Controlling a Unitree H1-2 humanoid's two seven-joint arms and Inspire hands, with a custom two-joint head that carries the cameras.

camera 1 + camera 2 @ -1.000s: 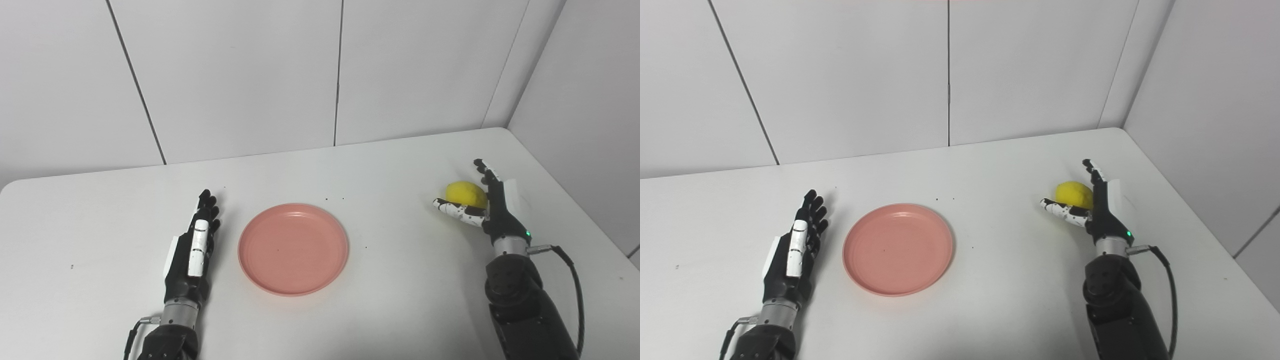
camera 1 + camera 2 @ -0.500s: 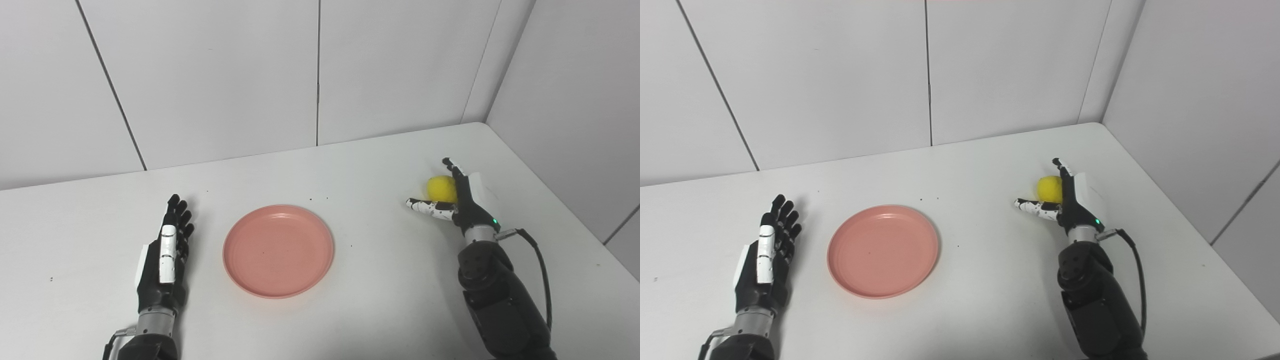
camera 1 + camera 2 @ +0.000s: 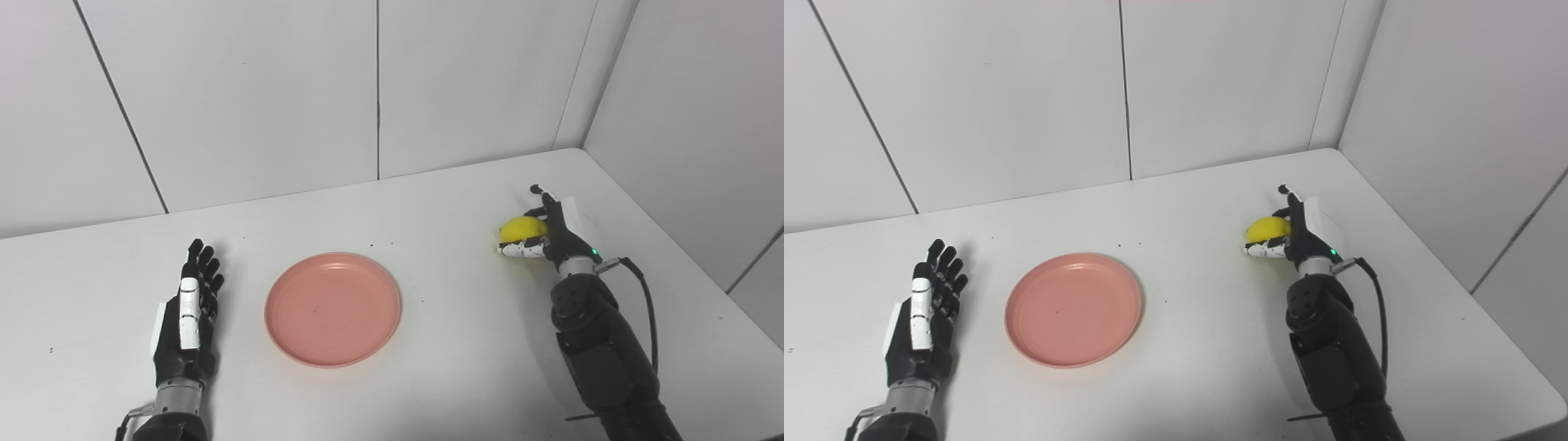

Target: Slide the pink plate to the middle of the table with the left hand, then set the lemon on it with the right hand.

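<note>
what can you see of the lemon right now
The lemon is small, bright yellow and smooth-looking, on the white table near its far right corner. The right hand wraps it: thumb across its near side, fingers behind it. Whether it is lifted is unclear. It sits far right of the pink plate.

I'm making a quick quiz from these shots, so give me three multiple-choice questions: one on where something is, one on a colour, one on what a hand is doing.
1. Where is the lemon?
A. on the plate
B. at the table's right, by the right hand
C. beside the left hand

2. What colour is the plate?
A. blue
B. pink
C. green

3. What is the left hand doing?
A. lying open, holding nothing
B. gripping the plate
C. holding the lemon

Answers:
1 B: the right hand has its fingers curled around it.
2 B: it is plainly pink.
3 A: fingers extended, clear of the plate.
</note>
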